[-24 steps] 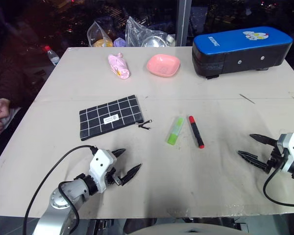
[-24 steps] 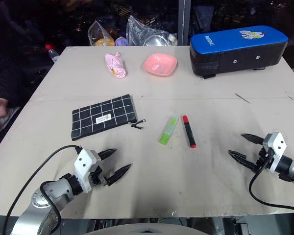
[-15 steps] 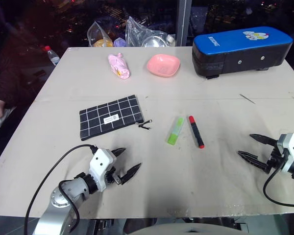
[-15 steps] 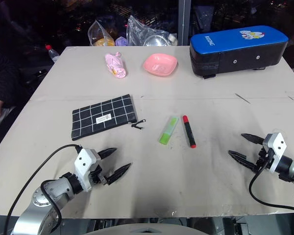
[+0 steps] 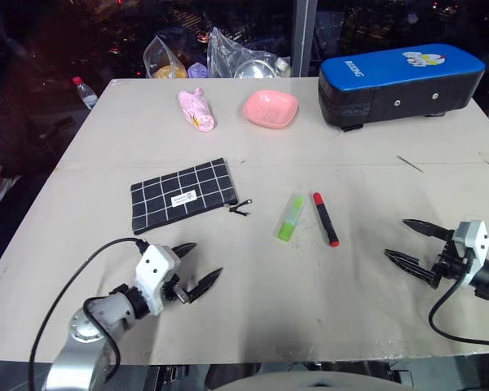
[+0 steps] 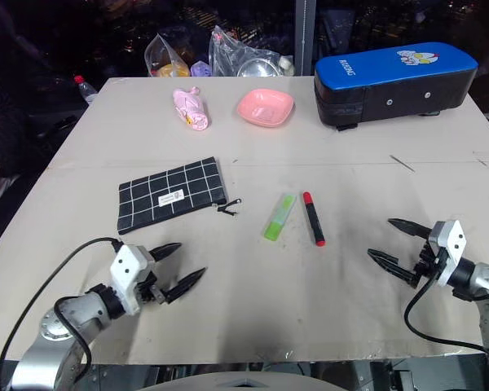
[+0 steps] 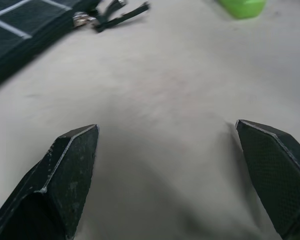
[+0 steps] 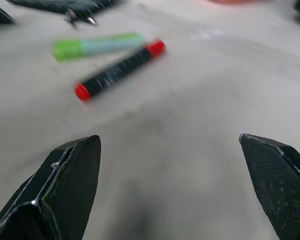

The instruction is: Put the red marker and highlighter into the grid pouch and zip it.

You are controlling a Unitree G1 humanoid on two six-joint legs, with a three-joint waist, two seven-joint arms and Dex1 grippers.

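Taking the grid pouch (image 5: 182, 195) as our landmark, we see the table (image 5: 253, 138) under it and a big blue-topped case (image 5: 400, 84) far beyond it to the right. A pink dish (image 5: 270, 108) sits beyond the pouch. The highlighter (image 5: 291, 217) lies right of the pouch's zipper pull, apart from it, with the red marker (image 5: 326, 218) just beside it on the far side. Our left gripper (image 5: 196, 267) hovers nearer than the pouch, jaws spread and empty; our right gripper (image 5: 416, 243), also spread and empty, is well right of the marker.

Beige table (image 5: 375, 269), dark surroundings
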